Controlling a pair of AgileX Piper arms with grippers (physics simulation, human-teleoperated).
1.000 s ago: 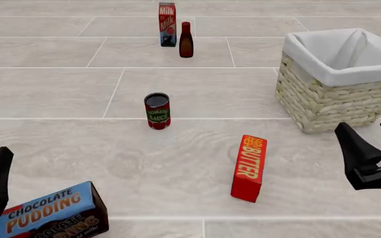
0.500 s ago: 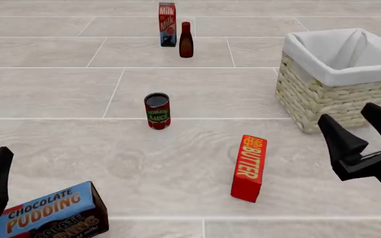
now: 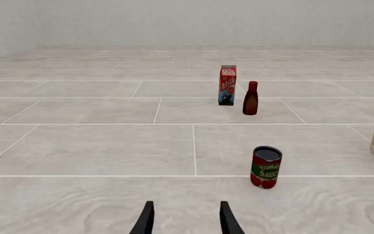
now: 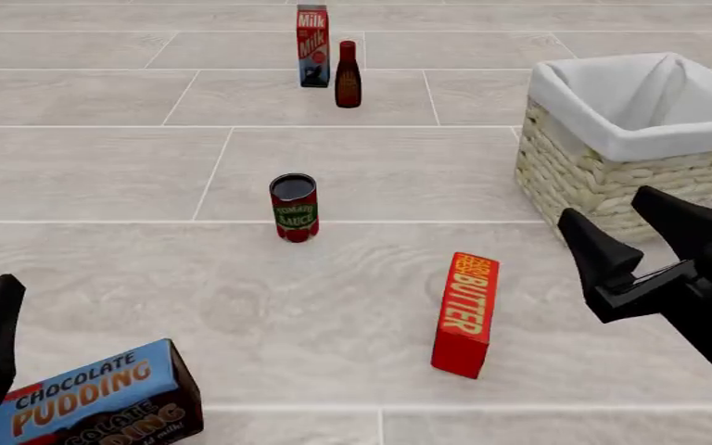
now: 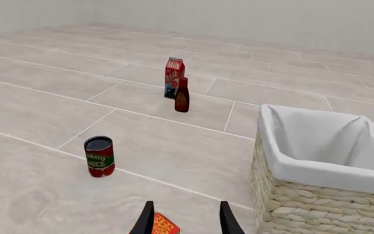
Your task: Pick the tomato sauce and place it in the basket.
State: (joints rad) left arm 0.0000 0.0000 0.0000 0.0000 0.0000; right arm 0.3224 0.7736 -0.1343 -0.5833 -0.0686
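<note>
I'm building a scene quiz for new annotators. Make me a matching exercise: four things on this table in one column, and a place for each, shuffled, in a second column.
Places are as the front view shows them.

Things:
1. tomato sauce
2. butter box
3. milk carton
4. basket

Places:
A. far end, beside the dark bottle
B. right side, just beyond the right gripper
C. middle of the table, standing alone
D. near side, right of centre, lying flat

Pairs: 1-C, 2-D, 3-A, 4-B
</note>
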